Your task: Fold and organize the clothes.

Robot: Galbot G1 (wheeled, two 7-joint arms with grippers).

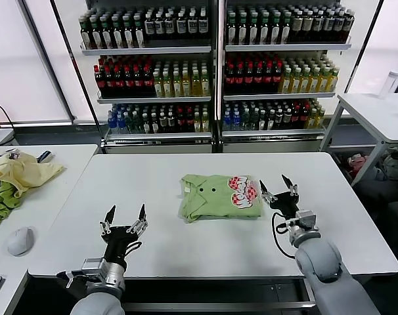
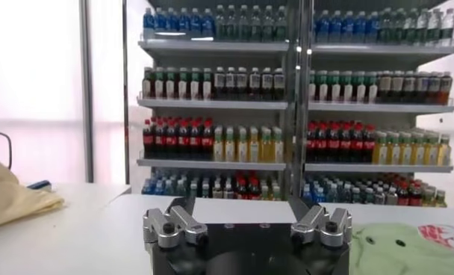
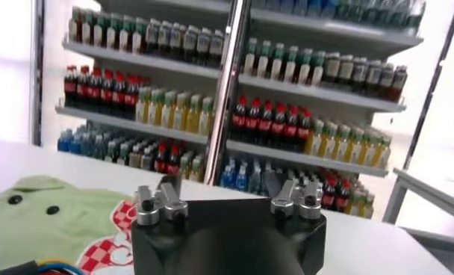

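The right end effector stands with its fingers spread wide and holds nothing, just beside the right edge of the shirt, apart from the cloth. The shirt lies folded into a compact rectangle near the middle of the worktop, collar and dark buttons up, its red-and-white print on the side nearest that end effector. The left end effector hovers near the worktop's front edge, well apart from the shirt, fingers wide open and empty. Beyond the far edge stand shelves of bottles.
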